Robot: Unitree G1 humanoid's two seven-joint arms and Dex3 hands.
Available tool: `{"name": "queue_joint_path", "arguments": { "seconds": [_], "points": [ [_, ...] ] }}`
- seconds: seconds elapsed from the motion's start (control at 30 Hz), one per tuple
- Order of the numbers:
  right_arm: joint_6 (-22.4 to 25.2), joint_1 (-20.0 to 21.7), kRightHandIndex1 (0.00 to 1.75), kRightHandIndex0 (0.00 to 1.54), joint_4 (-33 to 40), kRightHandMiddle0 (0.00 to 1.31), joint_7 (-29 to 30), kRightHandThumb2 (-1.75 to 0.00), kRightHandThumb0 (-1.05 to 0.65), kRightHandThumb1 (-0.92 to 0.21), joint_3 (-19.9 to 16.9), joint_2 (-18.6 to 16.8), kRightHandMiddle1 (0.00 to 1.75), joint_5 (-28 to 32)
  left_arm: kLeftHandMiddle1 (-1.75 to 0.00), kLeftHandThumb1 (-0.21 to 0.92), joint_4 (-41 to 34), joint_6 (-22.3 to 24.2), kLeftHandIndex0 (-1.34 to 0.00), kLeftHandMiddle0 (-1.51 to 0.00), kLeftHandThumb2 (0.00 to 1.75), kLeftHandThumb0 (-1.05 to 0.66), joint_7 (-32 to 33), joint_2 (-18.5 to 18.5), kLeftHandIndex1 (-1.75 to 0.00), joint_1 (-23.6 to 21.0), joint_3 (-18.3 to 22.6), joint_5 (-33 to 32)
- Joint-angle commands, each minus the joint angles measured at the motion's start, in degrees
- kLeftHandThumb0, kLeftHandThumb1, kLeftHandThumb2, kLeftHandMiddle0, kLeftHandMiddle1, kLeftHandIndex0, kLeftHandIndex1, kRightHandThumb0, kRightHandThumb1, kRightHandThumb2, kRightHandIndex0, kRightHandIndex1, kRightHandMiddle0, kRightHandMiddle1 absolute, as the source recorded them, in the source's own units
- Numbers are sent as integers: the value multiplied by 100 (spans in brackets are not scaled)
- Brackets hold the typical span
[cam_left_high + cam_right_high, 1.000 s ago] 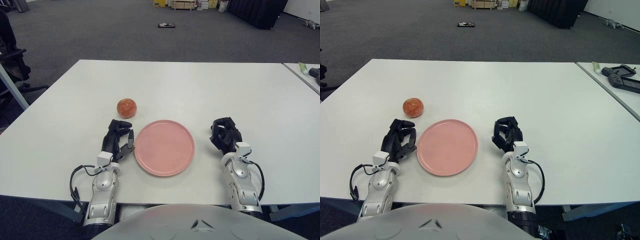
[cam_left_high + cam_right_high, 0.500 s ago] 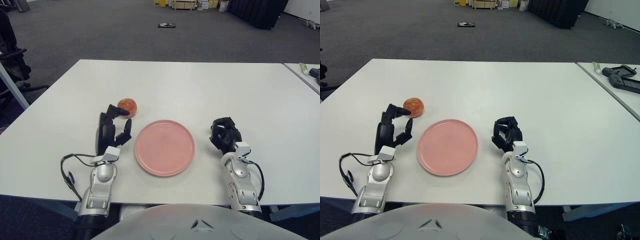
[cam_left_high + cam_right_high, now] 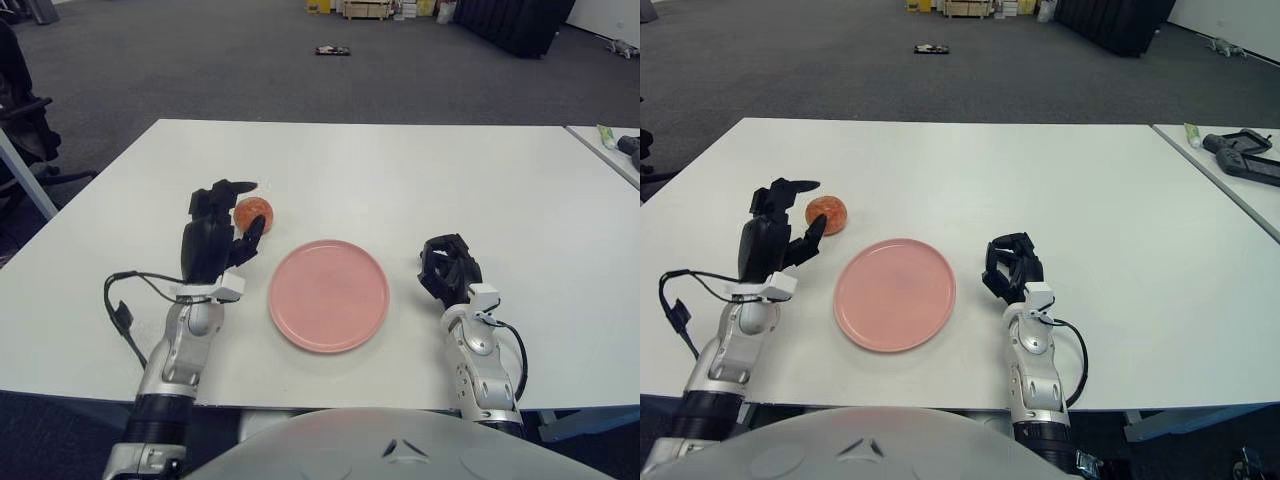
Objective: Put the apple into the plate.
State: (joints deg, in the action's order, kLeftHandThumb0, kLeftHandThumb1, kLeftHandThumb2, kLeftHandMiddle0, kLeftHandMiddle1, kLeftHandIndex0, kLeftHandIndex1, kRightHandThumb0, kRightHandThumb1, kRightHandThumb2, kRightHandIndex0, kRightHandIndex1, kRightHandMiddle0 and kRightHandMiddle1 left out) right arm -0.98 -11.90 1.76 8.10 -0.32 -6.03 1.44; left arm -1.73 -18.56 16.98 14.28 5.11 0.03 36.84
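A reddish apple (image 3: 254, 211) lies on the white table (image 3: 400, 170), just beyond the upper left rim of an empty pink plate (image 3: 329, 294). My left hand (image 3: 221, 225) is raised off the table right next to the apple on its near left side, fingers spread open around it, holding nothing. My right hand (image 3: 448, 265) hovers just above the table to the right of the plate, fingers curled, holding nothing.
A second table (image 3: 1230, 160) at the far right carries a dark device (image 3: 1240, 155) and a small tube. A black office chair (image 3: 25, 120) stands off the table's left edge. Boxes and a small object lie on the far floor.
My left hand has lifted from the table beside the plate, moved forward and up toward the apple, and opened its fingers. The right hand, apple and plate have stayed put.
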Motion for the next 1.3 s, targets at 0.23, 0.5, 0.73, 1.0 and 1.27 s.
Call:
{"name": "queue_joint_path", "arguments": {
  "seconds": [0.23, 0.5, 0.73, 1.0, 1.27],
  "points": [
    [82, 22, 141, 50, -68, 31, 46, -81, -37, -72, -6, -80, 175, 1, -1, 63, 763, 656, 0, 0, 62, -102, -495, 677, -1, -948, -394, 633],
    [8, -8, 140, 50, -67, 31, -12, -81, -37, -72, -21, -78, 175, 89, 0, 65, 1557, 613, 0, 0, 53, -105, -365, 1041, 0, -1415, -900, 1053],
    [-61, -32, 141, 50, -79, 32, -64, -82, -37, -71, -51, -70, 175, 123, 0, 65, 1865, 715, 0, 0, 51, -105, -769, 1264, 0, -1714, -1254, 1142],
    [-27, -9, 140, 51, -108, 32, -12, -82, -37, -71, -80, -73, 175, 87, 0, 68, 2477, 704, 0, 0, 46, -105, -987, 1345, 0, -2070, -1555, 1066],
    [-52, -6, 141, 52, -126, 32, 16, -83, -38, -70, -87, -89, 175, 83, 0, 71, 3508, 571, 0, 0, 43, -105, -939, 1361, 0, -2556, -1853, 1034]
  ]
}}
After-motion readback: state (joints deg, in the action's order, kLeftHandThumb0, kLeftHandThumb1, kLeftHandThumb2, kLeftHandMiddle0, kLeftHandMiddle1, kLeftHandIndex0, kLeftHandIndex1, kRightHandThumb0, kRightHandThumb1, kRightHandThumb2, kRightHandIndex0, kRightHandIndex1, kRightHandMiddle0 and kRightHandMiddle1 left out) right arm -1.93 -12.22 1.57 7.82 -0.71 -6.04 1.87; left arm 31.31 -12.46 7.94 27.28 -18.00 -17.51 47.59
